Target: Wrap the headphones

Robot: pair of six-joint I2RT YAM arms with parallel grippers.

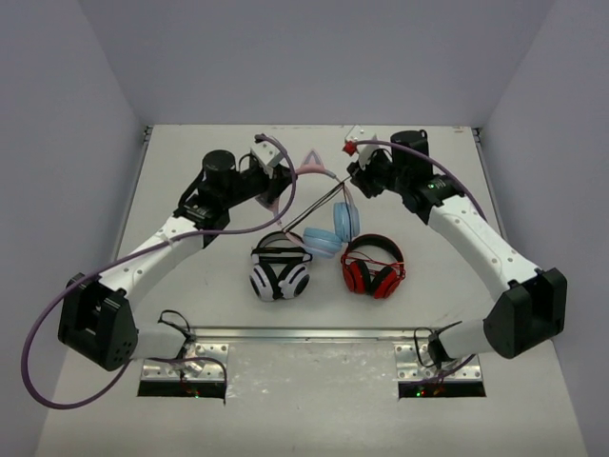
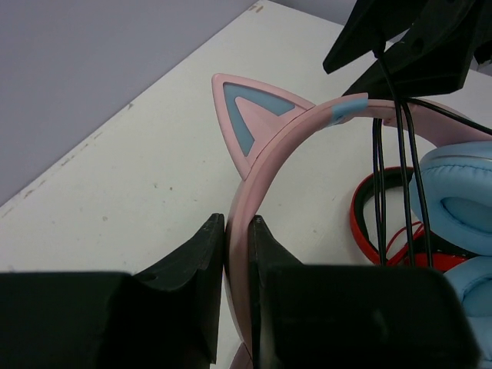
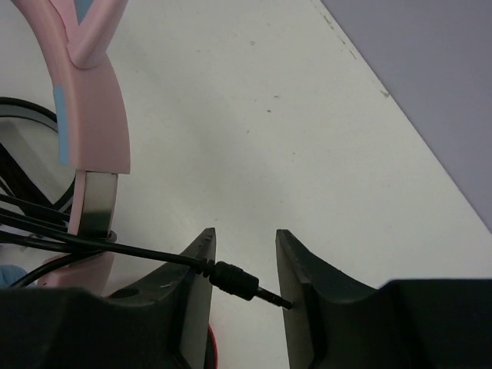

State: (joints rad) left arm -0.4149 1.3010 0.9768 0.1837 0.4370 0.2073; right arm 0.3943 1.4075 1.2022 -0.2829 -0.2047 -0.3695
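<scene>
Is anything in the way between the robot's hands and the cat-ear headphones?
No, nothing visible is in the way. The left gripper pinches the headphones by the pink headband, and the cable plug lies between the right gripper's open fingers.

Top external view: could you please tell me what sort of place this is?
Probably a robot lab cell: a white table enclosed by plain grey walls, with the left arm and right arm bolted at its near edge.
</scene>
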